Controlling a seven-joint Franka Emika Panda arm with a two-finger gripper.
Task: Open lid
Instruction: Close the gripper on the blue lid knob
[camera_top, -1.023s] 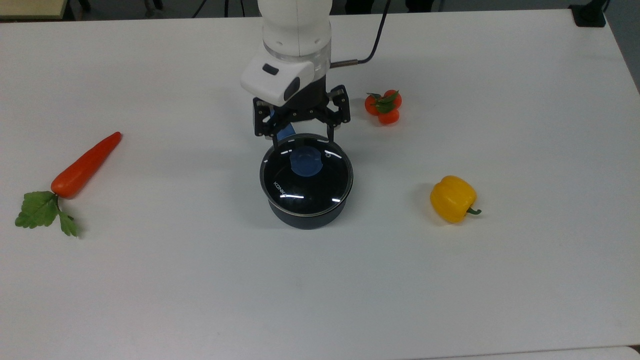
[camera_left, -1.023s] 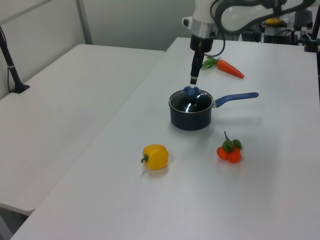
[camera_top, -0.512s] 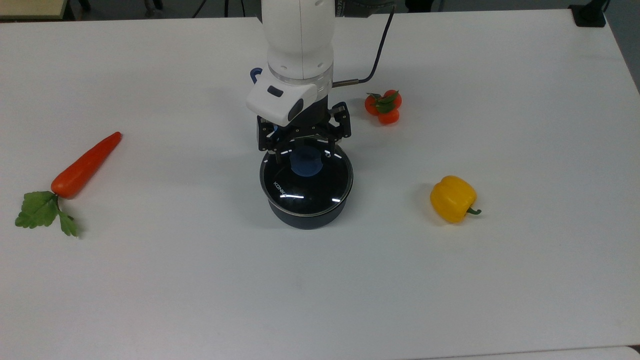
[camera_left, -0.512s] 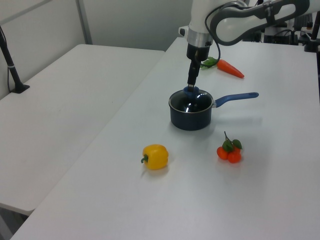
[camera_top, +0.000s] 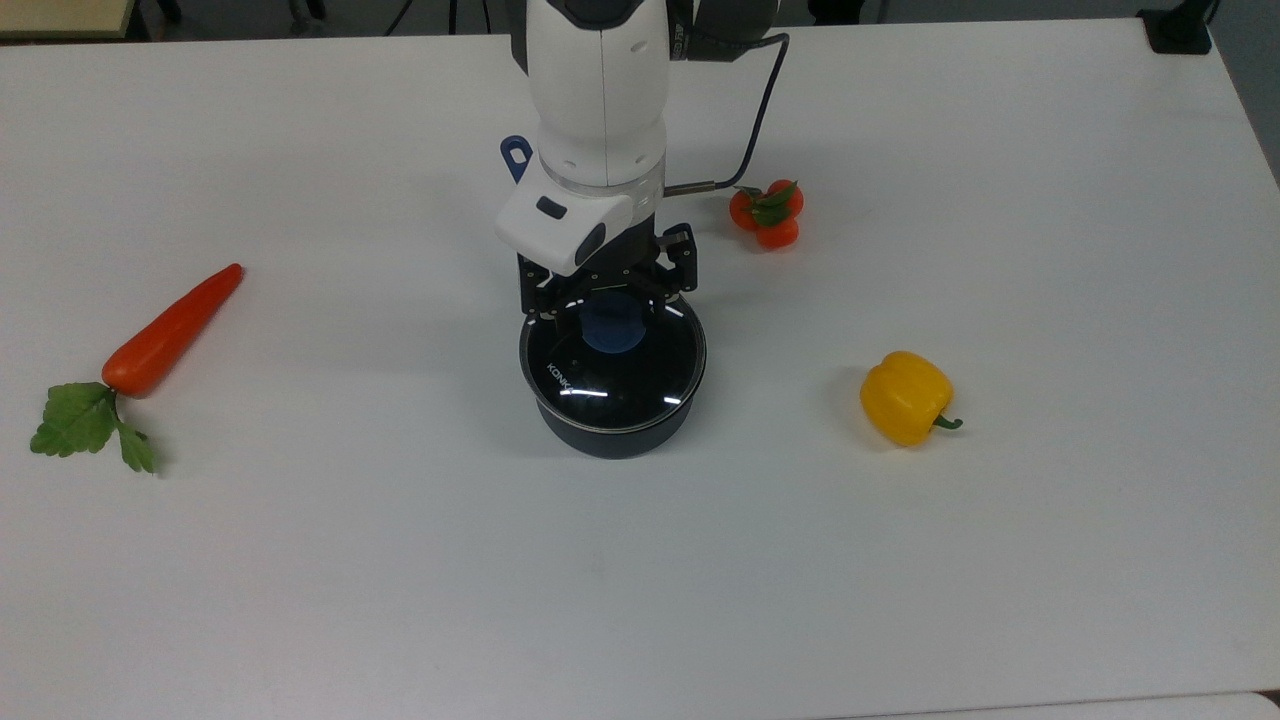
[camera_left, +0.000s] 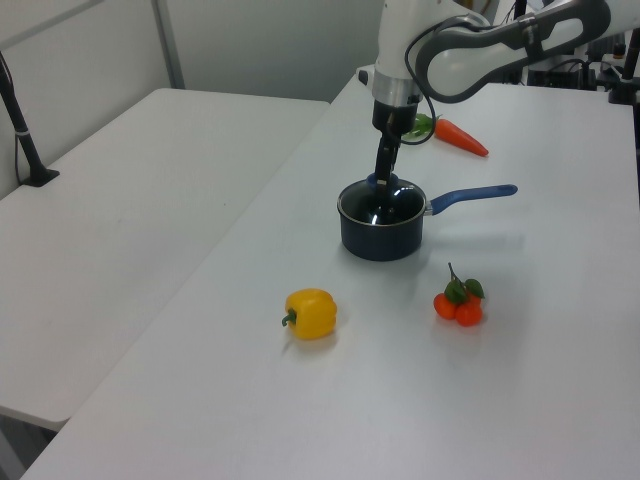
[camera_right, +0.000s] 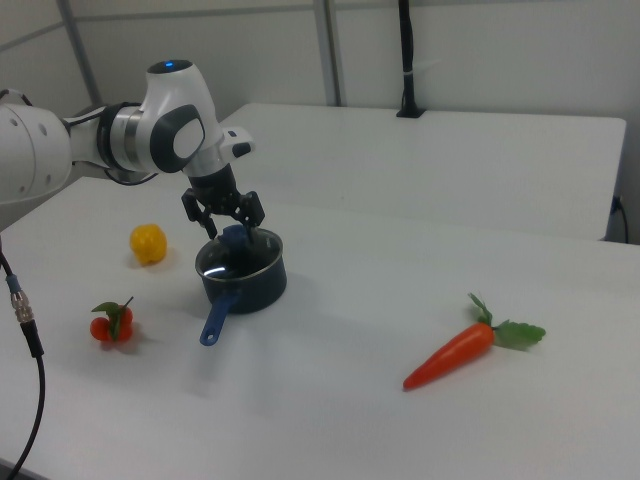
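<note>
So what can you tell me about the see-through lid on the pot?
The lid is round, clear glass with a thin shiny metal rim and a blue knob in the middle. White letters run near its edge. It sits flat and closed on the dark blue saucepan, covering the whole top. The end effector is open right at the knob, one finger on each side; whether the fingers touch it, I cannot tell.

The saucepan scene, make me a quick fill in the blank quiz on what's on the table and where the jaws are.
1. The lid sits on a dark blue ____.
2. The gripper hangs with its jaws on either side of the lid's blue ____.
3. At the top view's left lies an orange ____.
4. The pepper is ____ in colour.

Missing words: saucepan; knob; carrot; yellow
</note>
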